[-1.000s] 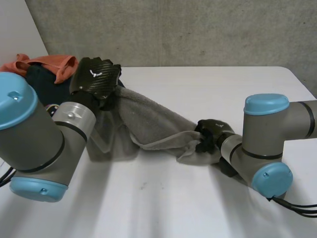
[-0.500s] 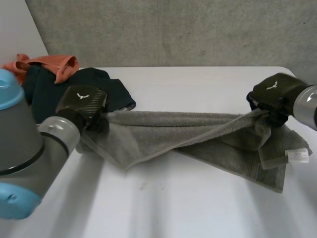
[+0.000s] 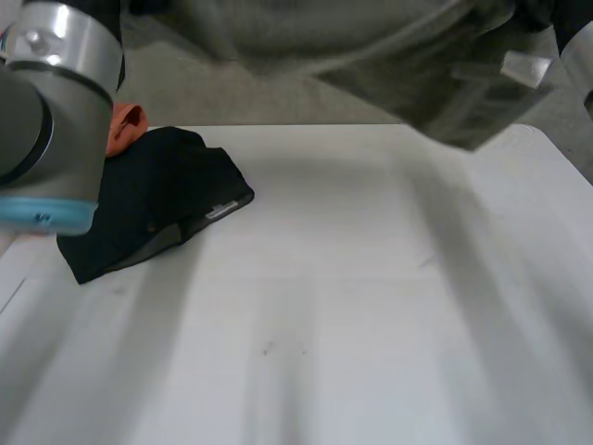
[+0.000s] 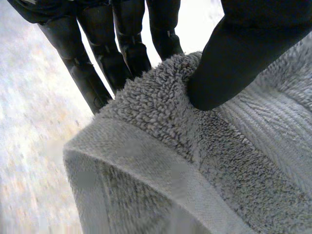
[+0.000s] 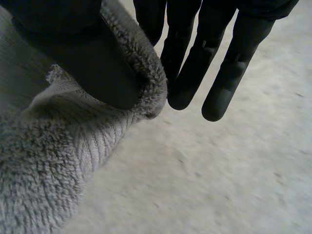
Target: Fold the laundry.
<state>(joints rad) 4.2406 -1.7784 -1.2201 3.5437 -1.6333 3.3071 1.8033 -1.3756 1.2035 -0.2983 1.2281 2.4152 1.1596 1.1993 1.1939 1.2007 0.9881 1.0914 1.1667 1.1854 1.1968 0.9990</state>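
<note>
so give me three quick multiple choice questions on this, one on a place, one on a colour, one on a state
1. Where does the dark garment lie?
A. on the table, beside the left arm
B. hanging off the table's edge
C. draped over the towel

2. What colour is the towel?
A. red
B. grey
C. white

3. What is the left hand doing?
A. resting flat on the table
B. curled, holding nothing
C. pinching the towel between thumb and fingers

Answers: 1 A, the head view shows it flat on the table next to the left arm; 2 B, its pile is grey in every view; 3 C, the left wrist view shows the thumb pressing the towel against the fingers.
</note>
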